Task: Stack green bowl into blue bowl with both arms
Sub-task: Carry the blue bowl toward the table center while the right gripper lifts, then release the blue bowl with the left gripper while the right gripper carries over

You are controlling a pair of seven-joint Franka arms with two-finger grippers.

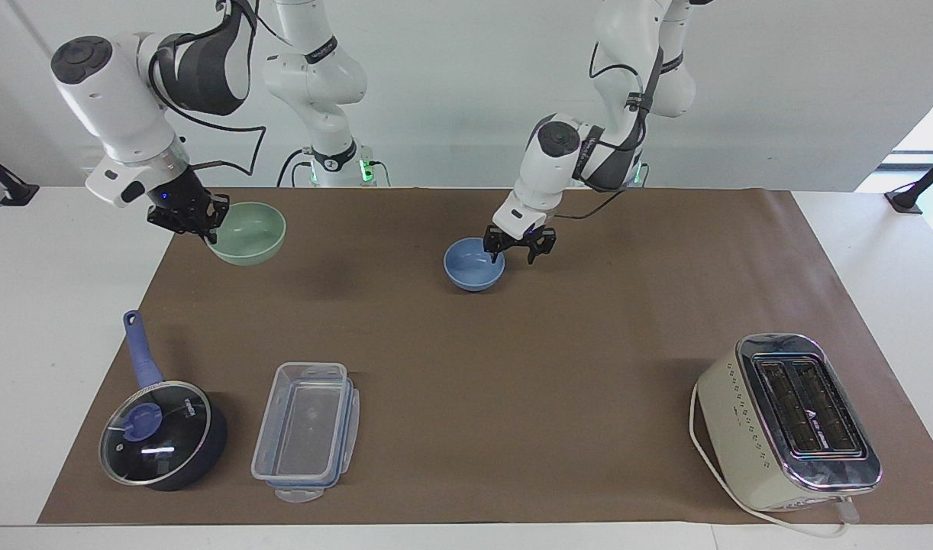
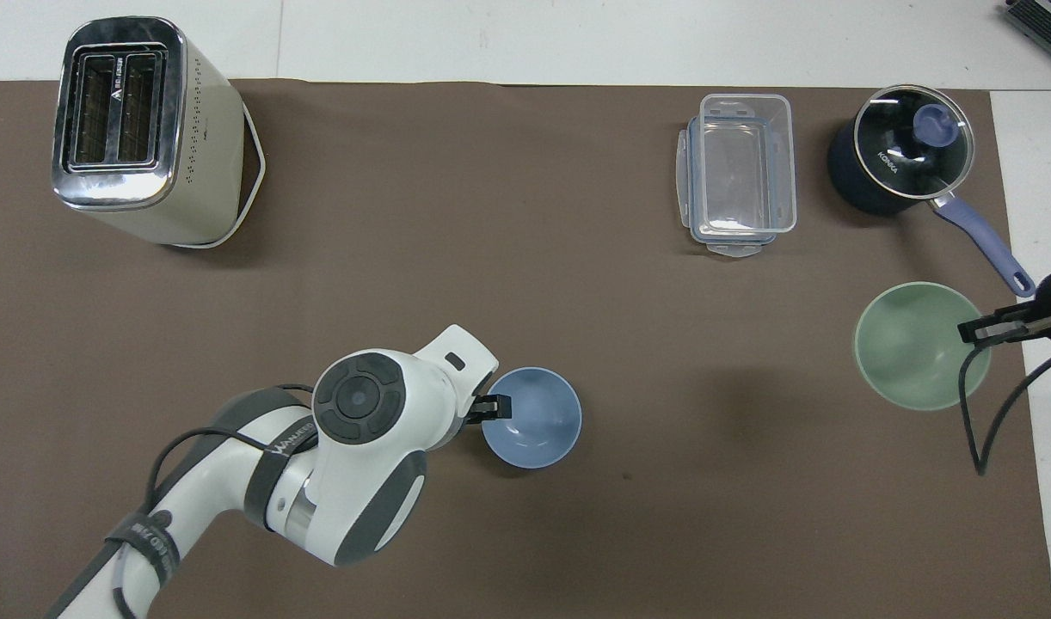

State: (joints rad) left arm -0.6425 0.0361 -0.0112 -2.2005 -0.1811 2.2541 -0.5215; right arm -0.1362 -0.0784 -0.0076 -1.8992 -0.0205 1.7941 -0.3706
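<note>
Left pincer (image 1: 521, 250) agape astride blue bowl (image 1: 473, 265) rim; right pincer (image 1: 207, 224) clamping airborne green bowl (image 1: 250, 234) rim.

**Surfaces on the table**

Matt brown paper-like mat (image 1: 512, 359). Both bowls, green bowl (image 1: 249, 233) and blue bowl (image 1: 472, 273), look smooth and matt. Clear plastic container (image 1: 306, 428) at seven o'clock. Toaster (image 1: 787, 420) (glossy chrome top) at four o'clock. Saucepan (image 1: 161, 435) has a shiny glass lid.

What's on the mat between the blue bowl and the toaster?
Nothing: in the overhead view only bare brown mat lies between the blue bowl and the toaster.
</note>
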